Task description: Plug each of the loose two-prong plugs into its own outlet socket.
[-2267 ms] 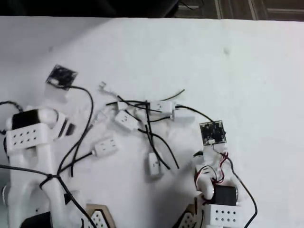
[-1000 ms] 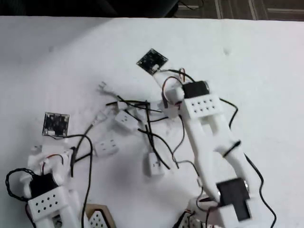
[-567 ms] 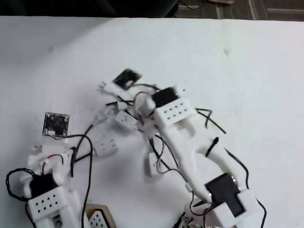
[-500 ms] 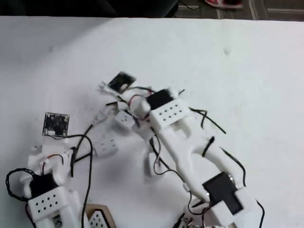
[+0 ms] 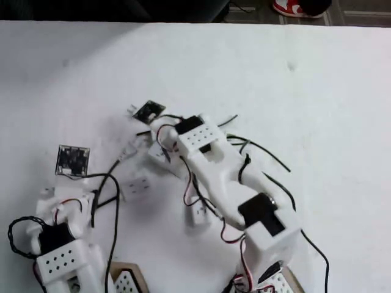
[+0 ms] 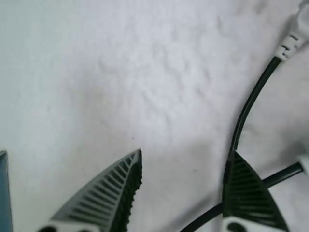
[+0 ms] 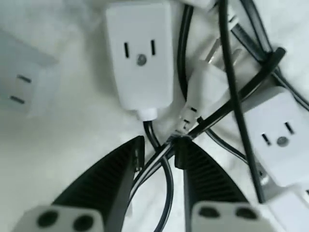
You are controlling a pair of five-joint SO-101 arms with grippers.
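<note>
Lighting is bright, even and overhead. The white table shows mild glare. Soft, short shadows lie beneath the right arm and black cables. The background is dim.

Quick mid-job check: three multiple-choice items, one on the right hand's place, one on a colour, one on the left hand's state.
1. Where is the right hand? A) over the tangled cords and sockets B) folded at its base C) raised high
2. What colour are the sockets' cords? A) red B) black C) yellow
3. How is the left hand? A) shut on a plug B) shut on a socket C) open
Answers: 1 A, cords run between its fingers, sockets just ahead; 2 B, each is black; 3 C, its fingers stand apart over bare table.
</note>
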